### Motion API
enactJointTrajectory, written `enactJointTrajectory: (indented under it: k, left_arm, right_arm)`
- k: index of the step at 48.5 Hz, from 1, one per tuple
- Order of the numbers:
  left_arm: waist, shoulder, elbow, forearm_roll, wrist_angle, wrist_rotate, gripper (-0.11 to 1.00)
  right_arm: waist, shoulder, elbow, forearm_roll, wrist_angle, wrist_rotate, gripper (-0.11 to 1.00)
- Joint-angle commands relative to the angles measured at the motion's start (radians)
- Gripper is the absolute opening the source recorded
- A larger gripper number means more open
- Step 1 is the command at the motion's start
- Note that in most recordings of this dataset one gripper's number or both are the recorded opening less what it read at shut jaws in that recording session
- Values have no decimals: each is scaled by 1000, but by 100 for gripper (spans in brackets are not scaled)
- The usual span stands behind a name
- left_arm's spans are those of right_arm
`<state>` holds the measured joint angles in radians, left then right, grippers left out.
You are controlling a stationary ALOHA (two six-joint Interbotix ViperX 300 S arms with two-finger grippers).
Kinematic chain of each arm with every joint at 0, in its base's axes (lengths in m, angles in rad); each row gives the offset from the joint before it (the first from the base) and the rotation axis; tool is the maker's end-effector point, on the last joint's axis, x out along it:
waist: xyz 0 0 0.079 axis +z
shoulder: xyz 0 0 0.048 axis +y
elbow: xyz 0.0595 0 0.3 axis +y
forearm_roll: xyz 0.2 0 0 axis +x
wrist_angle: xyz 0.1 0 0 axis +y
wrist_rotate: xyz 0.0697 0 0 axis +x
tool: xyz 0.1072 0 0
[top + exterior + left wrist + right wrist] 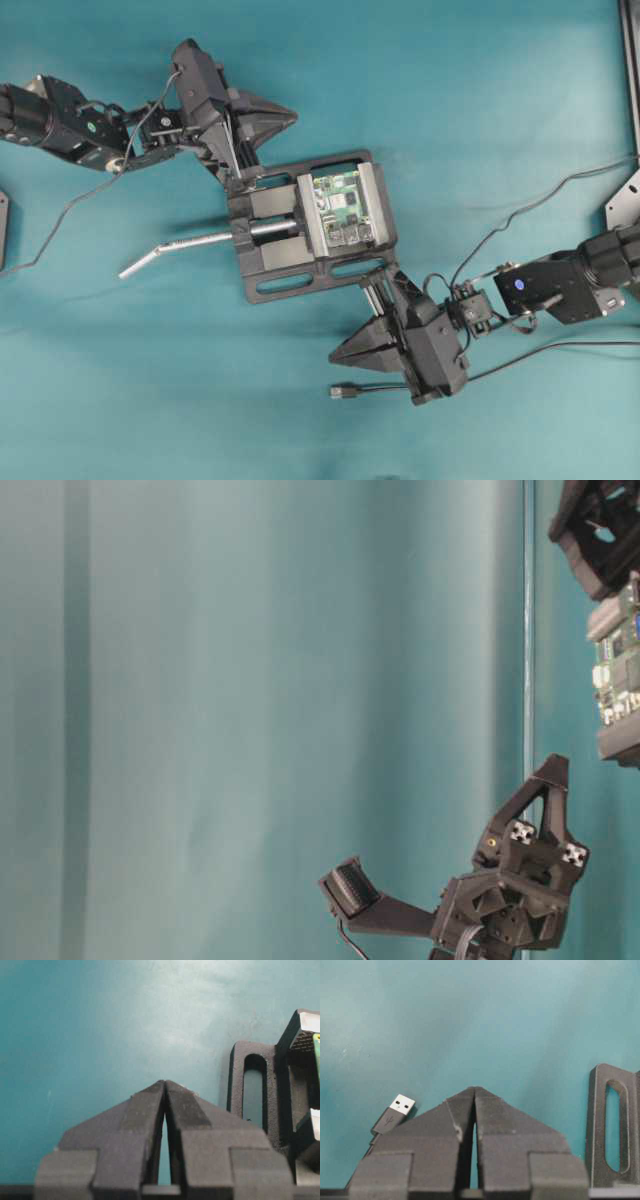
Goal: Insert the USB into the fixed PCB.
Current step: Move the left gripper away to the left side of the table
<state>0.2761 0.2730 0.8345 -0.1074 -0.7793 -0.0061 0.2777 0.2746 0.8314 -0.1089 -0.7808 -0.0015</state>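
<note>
The USB (344,392) lies flat on the teal table, metal tip pointing left, its thin black cable (560,348) running off to the right. The fixed PCB (343,208), green with silver ports, is clamped in a black vise (268,262). My right gripper (333,357) is shut and empty, just above the USB and in front of the vise. In the right wrist view the USB (400,1107) lies left of the shut right gripper (474,1088). My left gripper (295,117) is shut and empty behind the vise. Its wrist view shows the closed left gripper (164,1081) over bare table.
The vise's silver handle (190,246) sticks out to the left. The slotted vise base (255,1095) lies right of the left gripper, and another part of the vise base (612,1130) right of the right gripper. A black frame edge (630,60) stands at the far right.
</note>
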Motion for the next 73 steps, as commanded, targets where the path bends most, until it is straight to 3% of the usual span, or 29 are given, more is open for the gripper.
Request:
enactJointTrajectory:
  k: [1,10,22,36,41,50,53,65,73]
  left_arm:
    - [-29,-94,-18,28,35,-6,-1]
    - [-41,-209,0,29,199,-21,0]
    - [-74,-291,35,28,236,-58,0]
    - [-100,-327,83,29,239,-121,0]
    - [-107,-327,81,29,239,-121,0]
    - [-115,-328,81,29,241,-120,0]
    - [-115,-328,84,29,241,-120,0]
    - [-117,-330,84,29,241,-120,0]
    - [-117,-330,81,28,241,-120,0]
  right_arm:
    - [12,-17,-17,5,-8,20,0]
    - [44,-21,-2,147,-49,48,0]
    - [120,-40,9,233,-92,48,0]
    - [153,-41,14,345,-91,48,1]
    - [160,-41,14,371,-89,48,14]
    - [175,-41,23,428,-75,48,61]
    - [186,-41,31,443,-77,48,72]
    - [250,-31,41,543,-78,43,72]
    - [264,-6,31,555,-78,43,72]
